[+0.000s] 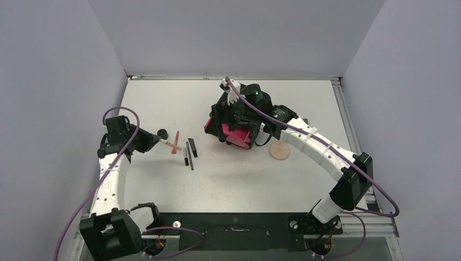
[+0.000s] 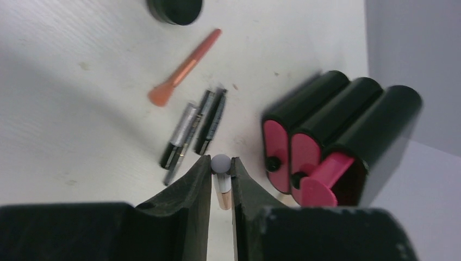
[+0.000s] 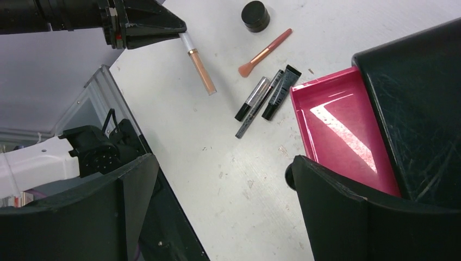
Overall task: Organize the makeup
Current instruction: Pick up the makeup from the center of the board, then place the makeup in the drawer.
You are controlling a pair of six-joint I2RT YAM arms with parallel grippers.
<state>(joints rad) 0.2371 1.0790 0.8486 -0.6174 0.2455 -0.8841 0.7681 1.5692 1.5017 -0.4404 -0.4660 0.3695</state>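
Note:
My left gripper (image 2: 221,163) is shut on a peach tube with a white cap (image 2: 222,191), held at the cap end well above the table; it also shows in the right wrist view (image 3: 198,62) and the top view (image 1: 168,143). An orange-handled brush (image 2: 185,68), a small black round jar (image 2: 175,10) and a few thin black pencils (image 2: 190,130) lie on the table beyond it. My right gripper (image 3: 223,163) is open and empty, beside the pulled-out pink drawer (image 3: 340,128). A round peach disc (image 1: 280,150) lies right of the cabinet. The eyeshadow palette is out of view.
The black cabinet (image 1: 235,111) with pink drawers stands mid-table under my right wrist; one drawer (image 1: 237,136) is pulled out toward the pencils (image 1: 189,152). In the left wrist view its other pink drawer fronts (image 2: 278,144) are shut. Walls close in the table on three sides.

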